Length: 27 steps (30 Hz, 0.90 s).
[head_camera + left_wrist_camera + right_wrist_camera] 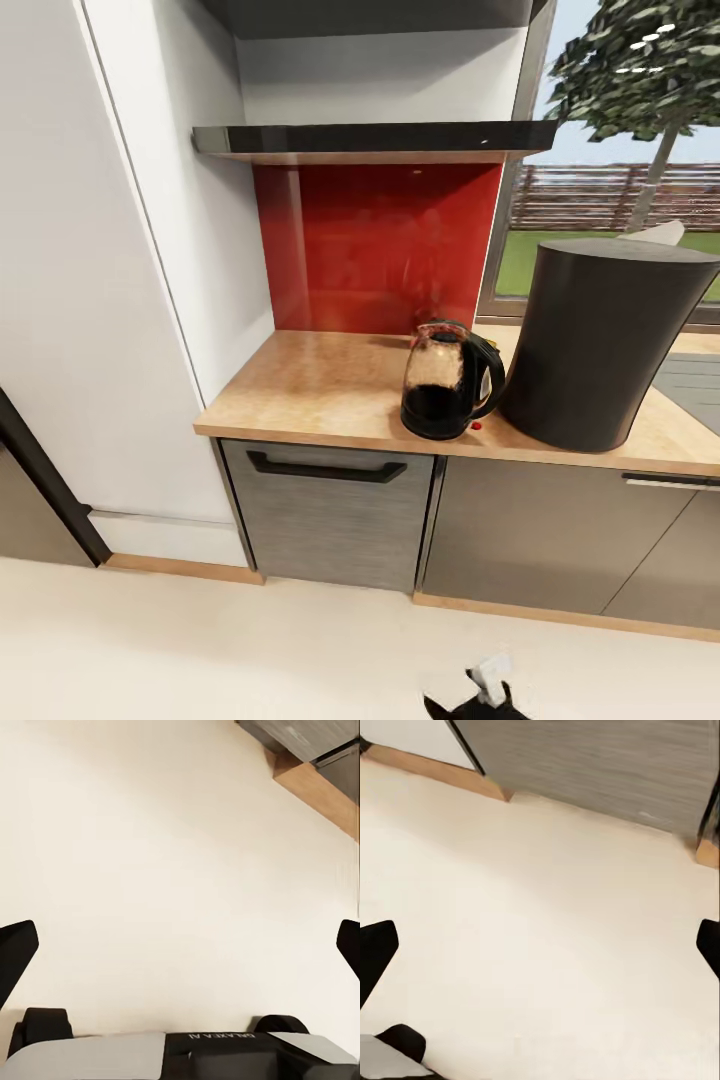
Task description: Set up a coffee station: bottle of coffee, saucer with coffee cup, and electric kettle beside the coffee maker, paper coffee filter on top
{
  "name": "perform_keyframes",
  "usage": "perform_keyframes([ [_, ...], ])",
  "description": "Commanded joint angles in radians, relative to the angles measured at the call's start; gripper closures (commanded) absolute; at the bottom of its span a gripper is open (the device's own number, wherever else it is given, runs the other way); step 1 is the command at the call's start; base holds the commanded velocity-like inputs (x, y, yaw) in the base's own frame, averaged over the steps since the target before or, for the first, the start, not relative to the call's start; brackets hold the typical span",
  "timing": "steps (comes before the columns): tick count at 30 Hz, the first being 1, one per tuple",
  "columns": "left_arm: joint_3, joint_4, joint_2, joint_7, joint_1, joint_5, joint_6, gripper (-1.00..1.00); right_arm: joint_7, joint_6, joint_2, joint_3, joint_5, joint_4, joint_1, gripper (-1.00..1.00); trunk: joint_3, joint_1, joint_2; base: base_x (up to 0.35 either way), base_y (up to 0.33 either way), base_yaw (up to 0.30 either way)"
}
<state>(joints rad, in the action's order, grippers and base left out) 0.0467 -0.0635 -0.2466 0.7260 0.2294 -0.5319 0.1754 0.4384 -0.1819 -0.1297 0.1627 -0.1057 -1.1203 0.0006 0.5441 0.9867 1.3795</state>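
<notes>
Currently, I log the electric kettle [447, 382] just beside the coffee maker [598, 342] on the bench [310, 385], both claws [180, 949] [540, 949] spread, empty over floor [165, 870].

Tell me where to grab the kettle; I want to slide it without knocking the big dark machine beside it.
Take the kettle by its black loop handle, which sticks out toward the coffee maker. That gap looks narrow, so probably come from the counter's front edge, reaching up and over, with an open tool closing across the loop.
</notes>
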Motion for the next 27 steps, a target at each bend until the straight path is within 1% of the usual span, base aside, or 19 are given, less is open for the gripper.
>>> perform_keyframes([
  [1,0.006,-0.003,0.0,0.002,0.001,-0.002,0.007,-1.0,0.001,0.027,-0.013,-0.002,-0.014,0.075,0.004,-1.0,0.001,0.0,0.001,0.0,0.0,0.0],
  [2,0.006,-0.006,0.001,0.002,0.001,-0.002,0.007,-1.0,0.001,0.063,-0.023,-0.005,-0.016,0.141,0.008,-1.0,0.001,0.0,0.001,0.0,0.0,0.0],
  [4,0.005,-0.012,0.01,0.002,0.001,-0.001,0.008,-1.0,-0.002,0.214,-0.048,-0.022,-0.018,0.395,0.013,-1.0,0.001,0.0,0.001,0.0,0.0,0.0],
  [5,0.004,-0.012,0.015,0.002,0.001,-0.001,0.008,-1.0,-0.003,0.272,-0.058,-0.057,-0.021,0.488,0.013,-1.0,0.001,0.0,0.001,0.0,0.0,0.0],
  [7,0.003,-0.009,0.018,0.002,0.001,-0.001,0.008,-1.0,-0.002,0.308,-0.067,-0.112,-0.027,0.549,0.013,-1.0,0.001,0.0,0.001,0.0,0.0,0.0],
  [8,0.002,-0.007,0.02,0.003,0.001,-0.001,0.008,-1.0,-0.001,0.331,-0.073,-0.183,-0.033,0.588,0.013,-1.0,0.001,0.0,0.001,0.0,0.0,0.0],
  [10,0.001,-0.006,0.021,0.003,0.001,-0.001,0.007,-1.0,0.001,0.346,-0.077,-0.252,-0.036,0.614,0.013,-1.0,0.001,0.0,0.001,0.0,0.0,0.0],
  [11,0.0,-0.005,0.022,0.003,0.001,-0.001,0.007,-1.0,0.003,0.355,-0.079,-0.301,-0.037,0.631,0.013,-1.0,0.001,0.0,0.001,0.0,0.0,0.0],
  [12,0.0,-0.005,0.022,0.003,0.001,-0.001,0.007,-1.0,0.003,0.361,-0.08,-0.332,-0.037,0.641,0.013,-1.0,0.001,0.0,0.001,0.0,0.0,0.0],
  [14,-0.001,-0.004,0.022,0.003,0.001,0.0,0.007,-1.0,0.004,0.367,-0.081,-0.359,-0.038,0.65,0.013,-1.0,0.001,0.0,0.001,0.0,0.0,0.0],
  [16,-0.001,-0.002,0.022,0.003,0.001,0.0,0.007,-1.0,0.005,0.371,-0.082,-0.376,-0.038,0.655,0.013,-1.0,0.001,0.0,0.001,0.0,0.0,0.0],
  [19,-0.001,-0.001,0.023,0.003,0.001,0.0,0.006,-1.0,0.006,0.374,-0.081,-0.384,-0.038,0.656,0.013,-1.0,0.001,0.0,0.001,0.0,0.0,0.0],
  [27,-0.001,0.006,0.023,0.003,0.001,0.0,0.006,-1.0,0.006,0.374,-0.079,-0.388,-0.04,0.655,0.013,-1.0,0.001,0.0,0.001,0.0,0.0,0.0],
])
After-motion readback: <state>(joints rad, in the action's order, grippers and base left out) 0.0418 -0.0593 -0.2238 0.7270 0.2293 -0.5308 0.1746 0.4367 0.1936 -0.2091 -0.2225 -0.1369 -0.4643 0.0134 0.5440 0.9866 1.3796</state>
